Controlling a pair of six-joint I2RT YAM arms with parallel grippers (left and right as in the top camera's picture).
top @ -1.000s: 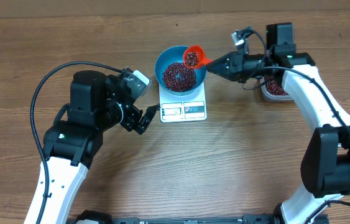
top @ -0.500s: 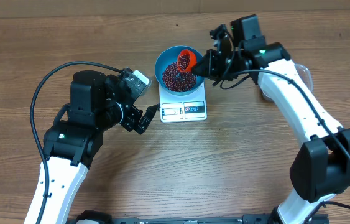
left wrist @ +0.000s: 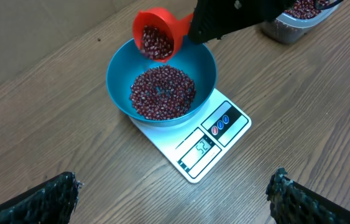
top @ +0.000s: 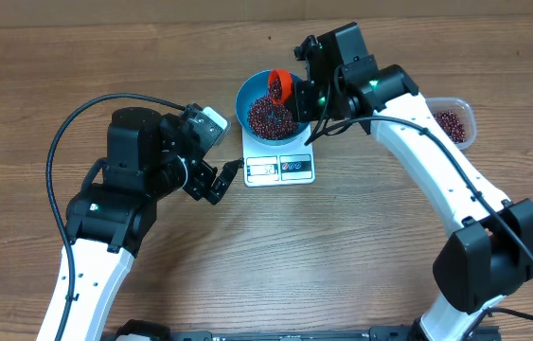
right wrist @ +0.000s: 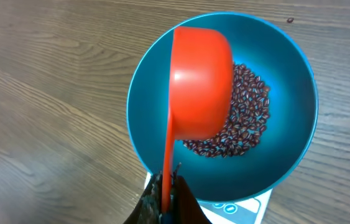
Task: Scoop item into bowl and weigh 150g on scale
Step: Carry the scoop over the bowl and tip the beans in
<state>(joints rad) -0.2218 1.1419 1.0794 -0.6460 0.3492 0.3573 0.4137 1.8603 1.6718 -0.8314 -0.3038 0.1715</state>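
Where my right pincer [top: 301, 96] is: up over the blue bowl [top: 244, 99], on its far right side.
What my right pincer holds: it is pinched tight on the thin handle of the orange scoop [right wrist: 199, 87]. In the right wrist view my pincer [right wrist: 165, 200] is at the bottom, with the handle running up from it.
Orange scoop: tipped on its side over the bowl [left wrist: 202, 68]. In the left wrist view its mouth [left wrist: 155, 37] faces me and some beans are inside it. It does not touch the bowl.
Beans [top: 271, 118]: a dark red-brown heap in the bottom of the bowl. The heap [right wrist: 246, 127] peeks out from under the scoop.
Bowl: sits on the white scale [top: 280, 169], on its far half.
Scale: flat on the table [top: 342, 246]. Its display [left wrist: 202, 149] and buttons are on the near edge, not covered. The digits look like 52 in the left wrist view.
Tub [top: 468, 128]: clear plastic, well off to the right of the bowl, with more beans in it.
Left pincer [top: 221, 182]: just left of the scale, not touching it. It is wide apart and holds nothing. In the left wrist view my two fingers [left wrist: 56, 196] are at the bottom corners.
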